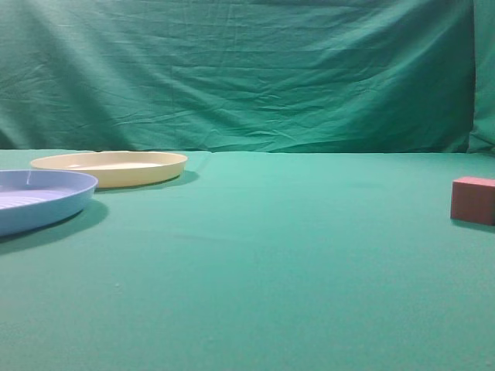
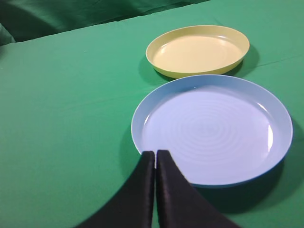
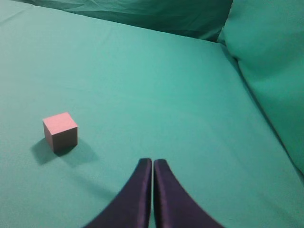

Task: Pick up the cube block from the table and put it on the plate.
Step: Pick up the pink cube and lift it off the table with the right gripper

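The small red-pink cube block (image 1: 473, 200) sits on the green table (image 1: 271, 255) at the far right edge of the exterior view. In the right wrist view the cube block (image 3: 60, 131) lies left of and beyond my right gripper (image 3: 152, 161), which is shut and empty. The pale yellow plate (image 1: 108, 167) rests at the back left. In the left wrist view the yellow plate (image 2: 198, 50) lies beyond the blue plate. My left gripper (image 2: 155, 153) is shut and empty, its tips over the blue plate's near rim. Neither gripper shows in the exterior view.
A light blue plate (image 1: 39, 199) with a ridged inside sits in front of the yellow one at the left edge; it also shows in the left wrist view (image 2: 211, 128). A green cloth backdrop (image 1: 247, 69) rises behind the table and along its right side (image 3: 270, 71).
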Motion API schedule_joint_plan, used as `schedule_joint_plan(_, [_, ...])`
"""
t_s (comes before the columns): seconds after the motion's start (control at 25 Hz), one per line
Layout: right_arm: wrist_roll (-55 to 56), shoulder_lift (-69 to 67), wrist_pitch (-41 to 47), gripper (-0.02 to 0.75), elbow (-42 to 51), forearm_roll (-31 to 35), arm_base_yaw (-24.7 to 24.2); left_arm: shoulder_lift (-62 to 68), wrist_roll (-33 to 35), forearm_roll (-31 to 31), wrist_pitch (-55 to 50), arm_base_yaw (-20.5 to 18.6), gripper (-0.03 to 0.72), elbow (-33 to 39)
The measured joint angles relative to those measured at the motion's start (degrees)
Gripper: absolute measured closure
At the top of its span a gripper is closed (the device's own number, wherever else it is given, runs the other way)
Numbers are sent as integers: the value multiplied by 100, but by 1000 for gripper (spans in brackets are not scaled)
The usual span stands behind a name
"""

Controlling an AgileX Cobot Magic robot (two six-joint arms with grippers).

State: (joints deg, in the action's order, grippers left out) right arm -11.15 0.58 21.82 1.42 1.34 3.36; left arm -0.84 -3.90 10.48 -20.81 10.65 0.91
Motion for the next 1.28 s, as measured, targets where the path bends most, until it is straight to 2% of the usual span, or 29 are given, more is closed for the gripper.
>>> schedule_joint_plan(0.92, [0, 0, -66, 738, 11, 0, -3, 0, 0, 0, 0, 0, 688, 0])
schedule_joint_plan(1.04, [0, 0, -675, 738, 11, 72, -3, 0, 0, 0, 0, 0, 688, 0])
schedule_joint_plan(1.2, [10, 0, -1978, 738, 11, 266, -3, 0, 0, 0, 0, 0, 688, 0])
schedule_joint_plan(1.28, [145, 0, -2264, 738, 11, 288, -3, 0, 0, 0, 0, 0, 688, 0])
